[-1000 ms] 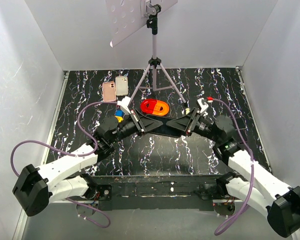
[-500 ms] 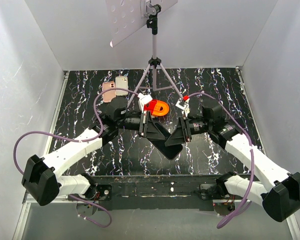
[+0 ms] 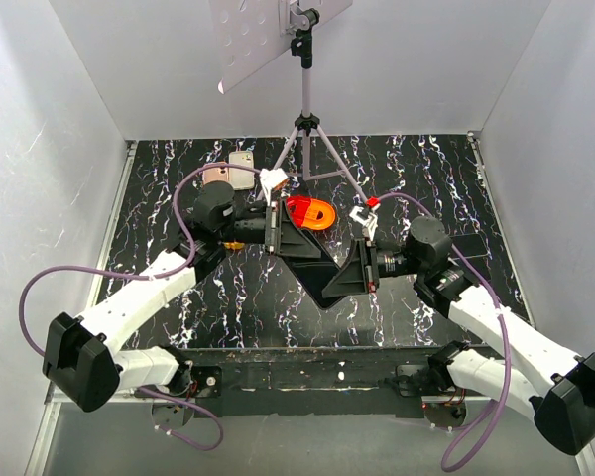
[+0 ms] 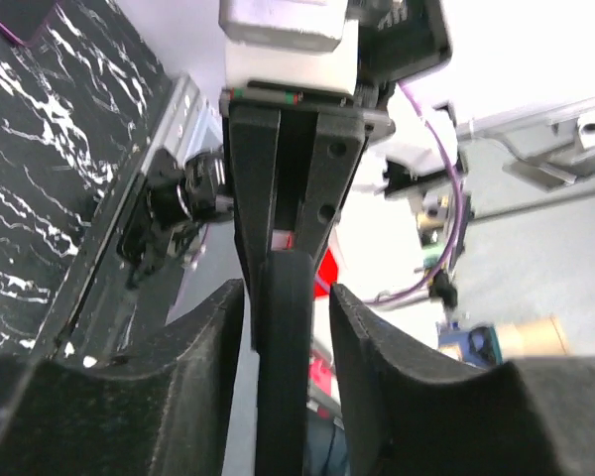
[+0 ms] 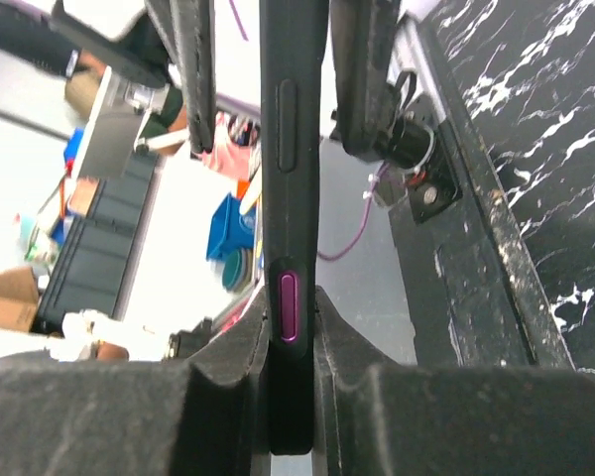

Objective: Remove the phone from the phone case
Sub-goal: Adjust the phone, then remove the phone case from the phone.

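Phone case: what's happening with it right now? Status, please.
Left tool shut on phone case; right tool shut on it too. Clamped edge-on between both, not yet emptied. Tripod behind, apart.

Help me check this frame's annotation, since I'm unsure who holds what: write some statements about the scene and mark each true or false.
1. Both the left claw and the right claw grip the black-cased phone. True.
2. The orange-red oval object sits in the left claw. False: it lies on the black marbled table, beside the grey tripod.
3. A pink phone-shaped slab and a silver phone-shaped slab lie at the table's far left. True.
4. The right claw is open, clear of the phone. False: it is shut on the phone's edge, by a purple side button.
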`<state>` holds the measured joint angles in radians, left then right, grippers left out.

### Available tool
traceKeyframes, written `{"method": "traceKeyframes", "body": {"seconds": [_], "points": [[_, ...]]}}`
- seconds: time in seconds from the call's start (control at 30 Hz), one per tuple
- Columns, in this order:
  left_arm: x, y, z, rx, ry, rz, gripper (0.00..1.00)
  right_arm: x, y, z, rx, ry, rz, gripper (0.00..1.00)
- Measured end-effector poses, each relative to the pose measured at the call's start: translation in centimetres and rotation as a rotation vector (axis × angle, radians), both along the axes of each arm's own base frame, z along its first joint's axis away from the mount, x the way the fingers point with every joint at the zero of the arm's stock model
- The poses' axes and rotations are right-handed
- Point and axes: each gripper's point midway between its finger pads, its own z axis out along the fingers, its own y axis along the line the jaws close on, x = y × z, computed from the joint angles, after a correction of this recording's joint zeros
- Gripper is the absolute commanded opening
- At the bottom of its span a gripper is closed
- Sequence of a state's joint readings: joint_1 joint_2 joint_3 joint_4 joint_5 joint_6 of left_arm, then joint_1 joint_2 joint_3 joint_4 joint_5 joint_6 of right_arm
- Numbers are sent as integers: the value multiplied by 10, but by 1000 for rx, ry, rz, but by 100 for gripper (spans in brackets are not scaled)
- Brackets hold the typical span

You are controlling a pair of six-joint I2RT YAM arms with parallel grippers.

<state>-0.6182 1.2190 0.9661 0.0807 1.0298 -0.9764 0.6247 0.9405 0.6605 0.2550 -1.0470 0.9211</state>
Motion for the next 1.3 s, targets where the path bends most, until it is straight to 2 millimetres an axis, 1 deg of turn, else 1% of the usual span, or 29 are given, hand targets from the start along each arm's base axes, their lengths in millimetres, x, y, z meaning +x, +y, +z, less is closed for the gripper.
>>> {"method": "traceKeyframes", "body": {"seconds": [0.07,0.13,0.2,0.27,0.37,0.4,0.47,0.53,0.57,0.67,0.73,0.77,0.8,0.9,0.97,1.1,1.2,1.3], "points": [[10,1,7,-35,4,71,53,7,5,2,16,15,-59,1],[13,4,13,-77,22,132,53,15,9,3,29,40,-123,1],[14,9,19,-125,30,186,47,23,11,6,44,59,-169,1],[17,12,23,-166,46,227,41,26,14,12,63,64,-193,1],[24,11,30,-208,69,263,38,30,16,20,93,60,-221,1],[26,11,31,-219,76,271,35,31,17,22,100,58,-229,1],[31,10,33,-235,91,288,26,32,20,24,111,55,-245,1],[35,9,34,-245,105,300,11,33,22,27,122,50,-259,1],[36,8,34,-247,111,303,1,33,23,28,127,47,-265,1],[41,7,29,-241,75,305,0,33,23,31,122,79,-281,23],[43,5,27,-234,75,294,0,34,22,28,96,79,-297,33],[43,4,27,-232,79,285,0,35,21,28,79,63,-305,43],[44,3,26,-228,89,275,0,34,20,29,64,42,-310,50],[42,3,28,-216,109,230,0,29,11,33,11,-48,-318,59],[40,5,33,-213,98,198,0,21,3,35,-7,-108,-299,62],[32,10,44,-216,67,138,0,8,-4,28,-38,-163,-248,62],[26,12,48,-214,55,102,0,2,-5,21,-58,-164,-203,60],[22,13,48,-210,52,79,0,-2,-4,21,-53,-159,-166,59]]}}
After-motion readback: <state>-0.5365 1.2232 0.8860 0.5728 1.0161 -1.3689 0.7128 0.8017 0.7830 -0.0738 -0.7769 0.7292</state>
